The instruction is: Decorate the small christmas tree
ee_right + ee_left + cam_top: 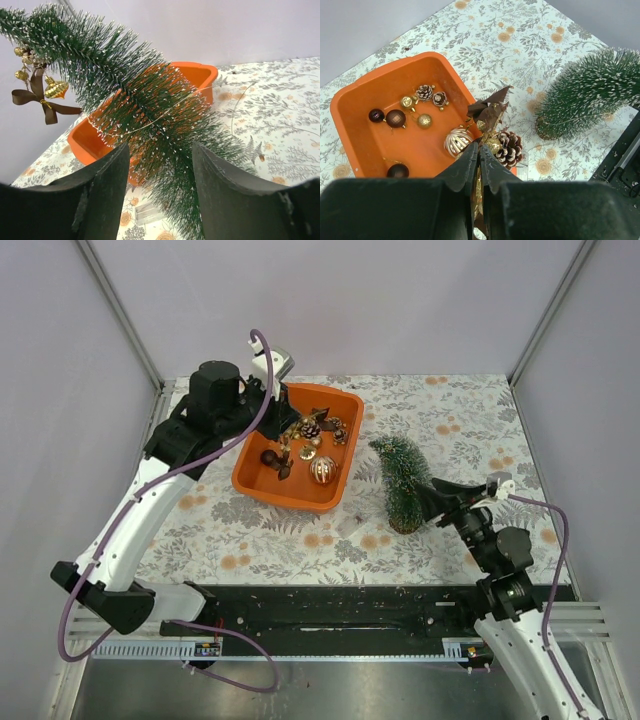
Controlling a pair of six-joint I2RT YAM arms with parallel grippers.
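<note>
- Christmas tree (402,480): small, frosted green, on the right half of the surface (450,420), just right of the orange tub (285,497). It is upright. It stands on its base, with only its top bent toward the tub.
- No ornament shows on its branches in the overhead or left wrist views.
- Right wrist view: a brown bow with gold baubles (39,92) shows beside the tree's tip. Cannot tell whether it hangs on a branch or sits further back in line with it.
- Right gripper (160,147): at the tree's lower end, jaws spread with the bristles between them. They are apart, not pinching. Cannot tell whether the pads brush the bristles.
- Left gripper (479,152): above the tub's far part, jaws pressed together on a decoration cluster (492,117). The cluster has a brown ribbon, gold pieces and a frosted pinecone, and a gold bit is caught between the tips. It hangs clear of the tub floor and well apart from the tree.
- Tub contents: a striped gold ball (456,140), dark brown baubles (395,118), small pinecones (425,91) and a small gold ball, all loose on the floor.
- Progress, as judged: early. One cluster is picked up but not yet at the tree, and most ornaments wait in the tub.
- Left to do, as judged: carry the cluster across and hook it on a branch. Then repeat for the rest.
</note>
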